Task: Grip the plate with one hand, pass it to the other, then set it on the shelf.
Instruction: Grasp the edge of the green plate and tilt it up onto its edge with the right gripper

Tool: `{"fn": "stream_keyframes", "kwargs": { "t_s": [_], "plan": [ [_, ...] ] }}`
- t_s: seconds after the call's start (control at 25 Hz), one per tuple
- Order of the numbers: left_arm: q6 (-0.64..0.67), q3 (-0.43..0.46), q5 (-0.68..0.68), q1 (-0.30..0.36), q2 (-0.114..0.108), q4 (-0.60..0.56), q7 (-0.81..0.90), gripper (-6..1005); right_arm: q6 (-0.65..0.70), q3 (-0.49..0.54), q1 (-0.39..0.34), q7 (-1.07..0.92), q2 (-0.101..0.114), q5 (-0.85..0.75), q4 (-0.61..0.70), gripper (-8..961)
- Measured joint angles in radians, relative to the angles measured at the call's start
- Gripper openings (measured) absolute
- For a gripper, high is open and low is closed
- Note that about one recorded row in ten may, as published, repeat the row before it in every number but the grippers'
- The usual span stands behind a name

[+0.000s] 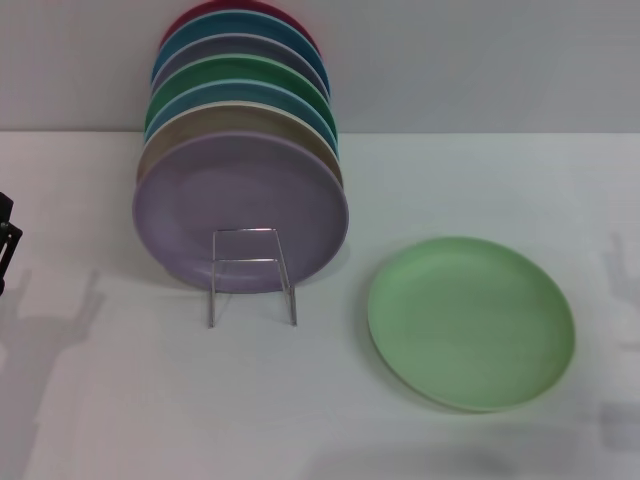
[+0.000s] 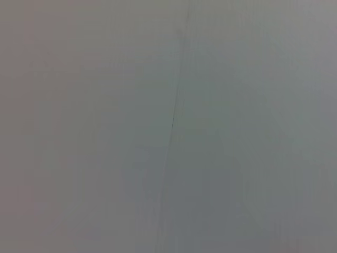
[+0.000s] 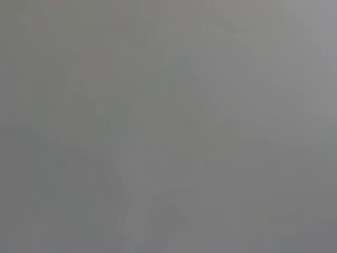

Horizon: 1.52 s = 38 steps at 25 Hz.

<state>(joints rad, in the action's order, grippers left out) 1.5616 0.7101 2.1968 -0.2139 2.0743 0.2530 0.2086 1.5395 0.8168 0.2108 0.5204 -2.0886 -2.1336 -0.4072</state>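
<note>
The pale mint-green plate (image 1: 471, 322) lies flat on the white table at the right front. The silver wire shelf (image 1: 252, 277) stands at the centre left, its rectangular front loop in front of a lilac plate (image 1: 240, 212). Several plates stand upright in it, one behind the other. A dark part of my left gripper (image 1: 7, 243) shows at the far left edge, well away from the mint plate; its fingers do not show. My right gripper is out of view. Both wrist views show only plain grey surface.
Behind the lilac plate stand a tan plate (image 1: 190, 125), a blue one, an emerald-green plate (image 1: 235, 72), another lilac, a blue and a red plate (image 1: 215, 14). A pale wall rises behind the white table (image 1: 120, 400).
</note>
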Motion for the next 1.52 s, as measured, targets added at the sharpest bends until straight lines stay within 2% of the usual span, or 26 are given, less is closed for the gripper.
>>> {"fn": "stream_keyframes", "kwargs": {
  "t_s": [0.08,0.2,0.28,0.32,0.44,0.48,0.52,0.64,0.68,0.72,0.84,0.88,0.92,1.04,1.08,1.12,1.16,1.24,1.28,1.32,1.44,1.48,1.52],
  "plan": [
    [-0.001,0.0,0.0,-0.002,0.0,-0.001,0.0,864,-0.049,-0.001,-0.009,0.092,0.0,0.008,-0.076,658],
    [-0.001,0.0,0.0,-0.002,0.0,-0.002,0.0,863,-0.105,0.001,-0.023,0.106,0.007,0.014,-0.15,657],
    [0.0,0.0,0.0,0.0,0.0,-0.004,0.0,863,-0.221,0.016,-0.041,0.12,0.013,0.014,-0.245,657],
    [0.0,0.0,0.0,0.0,0.0,-0.004,0.0,863,-0.221,0.016,-0.041,0.12,0.013,0.014,-0.245,658],
    [0.0,0.0,0.0,0.001,0.0,-0.004,0.0,863,-0.373,0.047,-0.052,0.152,0.014,0.014,-0.339,658],
    [0.0,0.0,0.0,0.003,0.0,-0.004,0.0,863,-0.49,0.079,-0.066,0.165,0.014,0.014,-0.411,658],
    [0.0,0.0,0.0,0.003,0.0,-0.004,0.0,863,-0.49,0.079,-0.066,0.165,0.014,0.014,-0.411,658],
    [0.001,0.0,0.0,0.006,0.0,-0.005,0.0,863,-0.672,0.134,-0.095,0.17,0.017,0.013,-0.527,659],
    [0.001,0.0,0.0,0.008,0.0,-0.005,0.0,863,-0.816,0.18,-0.119,0.191,0.02,0.012,-0.615,659],
    [0.001,0.0,0.0,0.008,0.0,-0.005,0.0,863,-0.816,0.18,-0.119,0.191,0.02,0.012,-0.615,659],
    [0.001,0.0,-0.001,0.009,0.0,-0.005,0.0,864,-1.067,0.279,-0.168,0.256,0.017,0.013,-0.752,660],
    [0.001,0.0,0.0,0.009,0.0,-0.005,0.0,864,-1.245,0.349,-0.199,0.281,0.014,0.013,-0.838,660],
    [0.001,0.0,0.0,0.009,0.0,-0.005,0.0,864,-1.245,0.349,-0.199,0.281,0.014,0.013,-0.838,660],
    [0.002,0.0,0.0,0.01,0.0,-0.004,0.0,864,-1.502,0.47,-0.228,0.282,0.013,0.013,-0.95,660],
    [0.002,0.0,0.0,0.01,0.0,-0.003,0.0,864,-1.672,0.553,-0.239,0.272,0.012,0.012,-1.008,659],
    [0.002,0.0,0.0,0.01,0.0,-0.003,0.0,864,-1.672,0.553,-0.239,0.272,0.012,0.012,-1.008,659],
    [0.002,0.0,0.0,0.01,0.0,-0.002,0.0,864,-1.742,0.588,-0.243,0.263,0.012,0.009,-1.028,659],
    [0.002,0.0,0.0,0.01,0.0,0.0,0.0,864,-1.891,0.673,-0.245,0.231,0.012,-0.006,-1.076,659],
    [0.002,0.0,0.0,0.009,0.0,0.001,0.0,864,-2.035,0.753,-0.239,0.185,0.013,-0.044,-1.118,659],
    [0.002,0.0,0.0,0.009,0.0,0.001,0.0,864,-2.035,0.753,-0.239,0.185,0.013,-0.044,-1.118,659],
    [0.003,0.0,0.0,0.007,0.0,0.005,0.0,864,-2.223,0.855,-0.212,0.109,0.013,-0.143,-1.179,658],
    [0.003,0.0,0.0,0.006,0.0,0.005,0.001,863,-2.332,0.901,-0.183,0.061,0.014,-0.216,-1.207,658],
    [0.003,0.0,0.0,0.005,0.0,0.006,0.001,863,-2.332,0.901,-0.183,0.061,0.014,-0.216,-1.207,657]
  ]
}}
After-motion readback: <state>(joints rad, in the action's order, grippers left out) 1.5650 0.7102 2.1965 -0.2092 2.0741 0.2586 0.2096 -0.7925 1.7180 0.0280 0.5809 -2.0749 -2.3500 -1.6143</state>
